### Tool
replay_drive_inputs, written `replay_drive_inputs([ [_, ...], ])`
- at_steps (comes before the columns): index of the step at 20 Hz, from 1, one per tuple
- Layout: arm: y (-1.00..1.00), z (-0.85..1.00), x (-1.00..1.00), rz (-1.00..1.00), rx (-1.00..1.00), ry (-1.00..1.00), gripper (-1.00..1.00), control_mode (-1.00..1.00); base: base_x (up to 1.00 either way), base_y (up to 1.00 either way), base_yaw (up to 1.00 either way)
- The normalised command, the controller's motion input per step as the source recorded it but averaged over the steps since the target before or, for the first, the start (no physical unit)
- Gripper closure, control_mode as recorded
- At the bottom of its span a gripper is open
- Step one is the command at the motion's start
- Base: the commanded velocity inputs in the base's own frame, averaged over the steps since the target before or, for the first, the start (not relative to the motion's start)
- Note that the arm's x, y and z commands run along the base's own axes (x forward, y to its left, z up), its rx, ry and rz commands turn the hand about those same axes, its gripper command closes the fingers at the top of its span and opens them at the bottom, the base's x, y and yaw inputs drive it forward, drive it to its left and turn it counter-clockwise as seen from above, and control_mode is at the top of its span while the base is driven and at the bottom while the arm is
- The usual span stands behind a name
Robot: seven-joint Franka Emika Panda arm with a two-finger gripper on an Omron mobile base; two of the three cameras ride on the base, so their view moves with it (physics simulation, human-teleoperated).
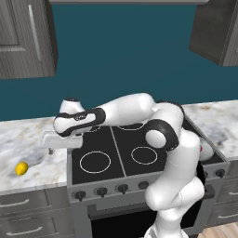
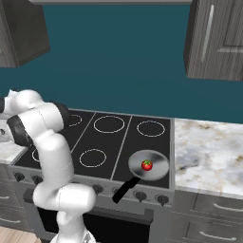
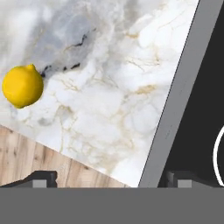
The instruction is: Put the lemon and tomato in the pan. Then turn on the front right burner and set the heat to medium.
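Tomato [image 2: 147, 165] is seated in the pan [image 2: 159, 159] on the front right burner. Lemon [image 3: 22, 86] is left on the marble counter [image 3: 109, 100]. Gripper [image 3: 109, 178] is held above the counter edge, jaws wide apart, nothing gripped.

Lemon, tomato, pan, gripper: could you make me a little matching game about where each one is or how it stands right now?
Things:
1. lemon
2. tomato
3. pan
4. gripper

Places or states:
A. on the stove's front right burner
B. open, above the counter's edge by the stove
C. on the marble counter left of the stove
D. inside the pan

Pairs: 1-C, 2-D, 3-A, 4-B
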Motion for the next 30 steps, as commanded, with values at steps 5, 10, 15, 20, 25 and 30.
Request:
replay_drive_inputs([
  [5, 0.68, -0.03, 0.00, 0.00, -0.09, 0.05, -1.00, -1.00, 0.00, 0.00, 0.00],
  [10, 0.65, -0.04, -0.09, 0.00, -0.12, -0.11, -1.00, -1.00, 0.00, 0.00, 0.00],
  [15, 0.62, 0.01, -0.07, 0.00, -0.07, -0.03, -1.00, -1.00, 0.00, 0.00, 0.00],
  [20, 0.60, -0.03, 0.00, 0.00, -0.05, 0.00, -1.00, -1.00, 0.00, 0.00, 0.00],
  [25, 0.16, -0.16, 0.08, -0.05, -0.01, 0.00, -1.00, -1.00, 0.00, 0.00, 0.00],
  [30, 0.00, -0.16, 0.00, -0.18, 0.00, 0.00, -1.00, -1.00, 0.00, 0.00, 0.00],
])
